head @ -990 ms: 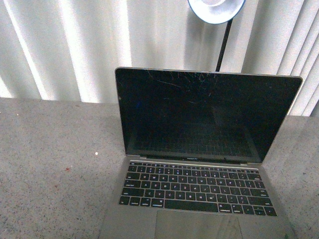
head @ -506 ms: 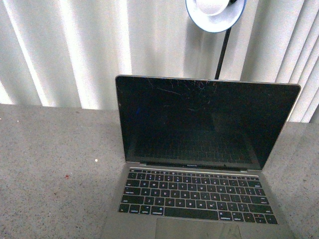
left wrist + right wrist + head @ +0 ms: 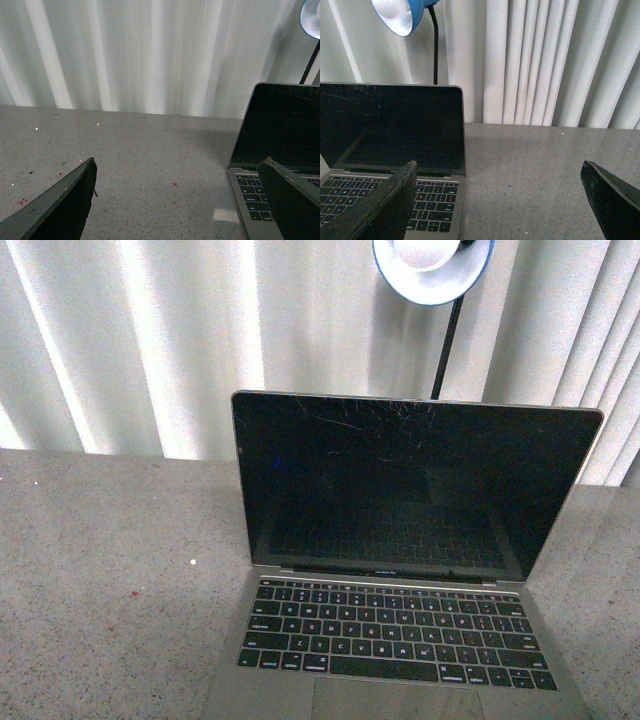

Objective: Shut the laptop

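The grey laptop (image 3: 400, 570) stands open on the speckled grey table, its scratched black screen upright and facing me, black keys and trackpad below. Neither arm shows in the front view. In the left wrist view my left gripper (image 3: 180, 200) is open and empty over bare table, with the laptop (image 3: 280, 145) beside one finger. In the right wrist view my right gripper (image 3: 502, 200) is open and empty over the table, with the laptop (image 3: 395, 140) behind one finger.
A blue lamp (image 3: 433, 265) on a black gooseneck hangs above and behind the laptop's screen. White pleated curtains (image 3: 150, 340) close off the back of the table (image 3: 100, 570). Small red specks lie on the tabletop to the laptop's left.
The front view shifted a little: the laptop and table edge sit slightly lower in the picture than earlier. The laptop's screen angle looks unchanged.
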`<action>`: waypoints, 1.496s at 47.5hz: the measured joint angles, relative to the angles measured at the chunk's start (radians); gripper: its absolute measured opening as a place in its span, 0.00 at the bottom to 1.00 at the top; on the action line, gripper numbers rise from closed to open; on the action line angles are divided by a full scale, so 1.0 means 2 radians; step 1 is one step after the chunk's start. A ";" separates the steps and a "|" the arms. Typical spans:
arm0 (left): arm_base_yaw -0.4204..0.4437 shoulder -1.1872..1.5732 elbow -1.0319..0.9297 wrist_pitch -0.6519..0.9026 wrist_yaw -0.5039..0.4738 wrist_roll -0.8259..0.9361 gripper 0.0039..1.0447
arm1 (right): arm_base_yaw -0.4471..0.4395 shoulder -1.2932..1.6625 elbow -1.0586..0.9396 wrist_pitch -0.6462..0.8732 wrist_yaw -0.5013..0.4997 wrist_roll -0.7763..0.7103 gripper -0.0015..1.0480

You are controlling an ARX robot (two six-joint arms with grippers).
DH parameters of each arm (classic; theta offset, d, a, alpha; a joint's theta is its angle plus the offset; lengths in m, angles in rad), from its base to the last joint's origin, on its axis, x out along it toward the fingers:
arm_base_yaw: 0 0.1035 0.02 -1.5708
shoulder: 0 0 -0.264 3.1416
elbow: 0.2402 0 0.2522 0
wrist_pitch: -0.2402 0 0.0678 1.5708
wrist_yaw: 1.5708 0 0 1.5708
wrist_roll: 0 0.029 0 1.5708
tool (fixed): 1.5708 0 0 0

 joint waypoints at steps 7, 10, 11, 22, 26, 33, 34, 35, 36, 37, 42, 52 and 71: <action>0.000 0.000 0.000 0.000 0.000 0.000 0.94 | 0.000 0.000 0.000 0.000 0.000 0.000 0.93; 0.000 0.000 0.000 0.000 0.000 0.000 0.94 | 0.000 0.000 0.000 0.000 0.000 0.000 0.93; 0.000 0.000 0.000 0.000 0.000 0.000 0.94 | 0.000 0.000 0.000 0.000 0.000 0.000 0.93; 0.000 0.000 0.000 0.000 0.000 0.000 0.94 | 0.000 0.000 0.000 0.000 0.000 0.000 0.93; 0.000 0.000 0.000 0.000 0.000 0.000 0.94 | 0.000 0.000 0.000 0.000 0.000 0.000 0.93; -0.056 0.102 0.061 -0.163 -0.187 -0.064 0.94 | 0.010 0.007 0.006 -0.020 0.030 0.013 0.93; -0.061 0.115 0.065 -0.180 -0.207 -0.071 0.94 | 0.018 0.014 0.011 -0.036 0.060 0.023 0.93; -0.062 0.120 0.066 -0.186 -0.212 -0.074 0.94 | 0.022 0.024 0.014 -0.044 0.080 0.036 0.93; -0.063 0.127 0.066 -0.196 -0.213 -0.083 0.94 | 0.024 0.034 0.014 -0.044 0.087 0.043 0.93; -0.063 0.127 0.066 -0.198 -0.213 -0.087 0.94 | 0.023 0.044 0.014 -0.042 0.086 0.054 0.93; -0.064 0.121 0.070 -0.191 -0.211 -0.104 0.94 | 0.002 0.089 0.014 -0.011 0.053 0.076 0.93; -0.032 0.183 0.055 -0.023 -0.117 -0.089 0.94 | -0.106 0.344 0.047 0.238 -0.054 0.070 0.93; 0.001 0.721 0.280 0.384 0.067 0.291 0.94 | -0.132 0.715 0.339 0.353 -0.171 -0.227 0.93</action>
